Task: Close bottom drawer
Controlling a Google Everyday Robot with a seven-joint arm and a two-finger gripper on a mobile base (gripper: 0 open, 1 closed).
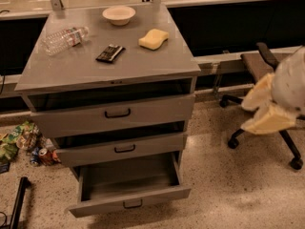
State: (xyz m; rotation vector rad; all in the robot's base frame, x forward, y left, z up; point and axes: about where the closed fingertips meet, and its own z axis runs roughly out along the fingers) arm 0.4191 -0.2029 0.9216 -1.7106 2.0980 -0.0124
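The grey metal cabinet point(114, 66) stands at centre left with three drawers. The bottom drawer point(95, 206) is pulled far out, its inside empty, with a small black bracket handle point(132, 204) on its front. The middle drawer point(121, 148) and the top drawer point(114, 114) stand slightly out. My gripper point(269, 109), cream and white, hangs at the right edge of the view. It is well apart from the cabinet, level with the top drawer, and holds nothing that I can see.
On the cabinet top lie a plastic bottle point(64, 38), a white bowl point(118, 15), a yellow sponge point(153, 38) and a dark snack packet point(110, 53). An office chair point(267, 80) stands behind the gripper at right. Cans and wrappers point(26, 144) litter the floor at left.
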